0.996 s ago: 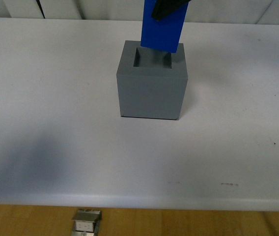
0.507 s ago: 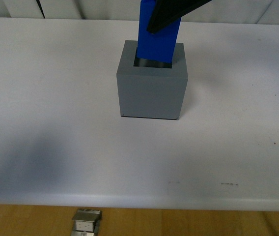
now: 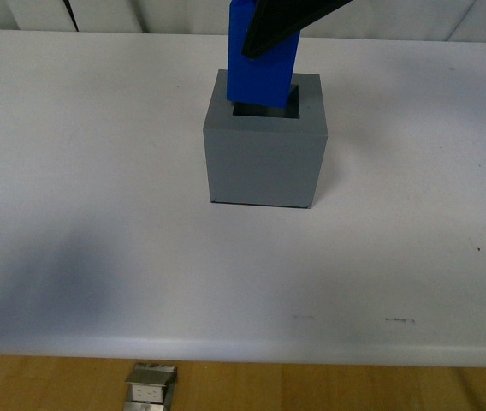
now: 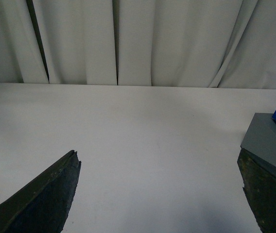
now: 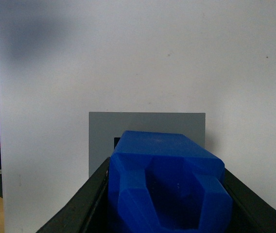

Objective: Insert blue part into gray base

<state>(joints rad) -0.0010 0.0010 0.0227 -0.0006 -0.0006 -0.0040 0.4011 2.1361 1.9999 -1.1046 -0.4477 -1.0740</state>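
the left jaws are spread and hold nothing; one finger [image 4: 41, 199] hangs over bare bench [image 4: 143, 136], and the gray base [image 3: 264, 163] stands outside their gap, just beside the other finger. nothing steadies the base. to the right, the right jaws are pinching the blue part [image 3: 260, 73] by its tapered top, and the part hangs straight below them with its lower end over the rim of the recess [image 3: 293, 103]. it looks shifted toward one wall, with a gap showing on the other side. the likely trouble is binding: if a corner catches the rim, more downward push could wedge the part crooked, shove or tip the loose base across the bench, or make the part slip between the jaws.
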